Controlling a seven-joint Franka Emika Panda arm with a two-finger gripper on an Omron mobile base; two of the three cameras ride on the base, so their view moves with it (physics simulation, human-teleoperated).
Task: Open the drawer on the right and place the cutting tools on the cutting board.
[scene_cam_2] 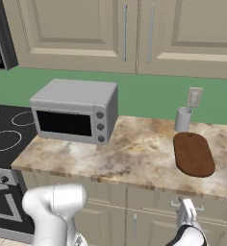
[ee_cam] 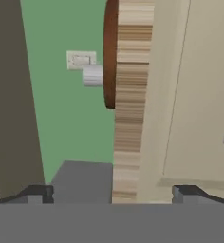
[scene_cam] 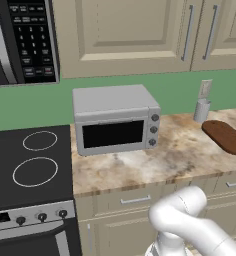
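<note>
The dark reddish-brown cutting board (scene_cam_2: 194, 153) lies flat on the marble counter at the right, and is also seen as the cutting board (scene_cam: 225, 137). Below it the beige drawer (scene_cam_2: 216, 204) is shut, its silver bar handle (scene_cam_2: 174, 204) across the front. My gripper (scene_cam_2: 186, 211) hangs low, close in front of that drawer front by the handle. In the rolled hand view my gripper (ee_cam: 113, 194) is open, tips wide apart with nothing between them, facing the counter edge (ee_cam: 130, 118), the cutting board (ee_cam: 110, 52) and the drawer (ee_cam: 204, 95). The cutting tools are hidden.
A grey toaster oven (scene_cam_2: 74, 113) stands on the counter's left half, beside the black stove (scene_cam: 30, 165). A grey cup (scene_cam_2: 182, 119) sits under a wall outlet (scene_cam_2: 194, 97) behind the board. A second drawer front (scene_cam: 135, 200) lies further left. Upper cabinets hang overhead.
</note>
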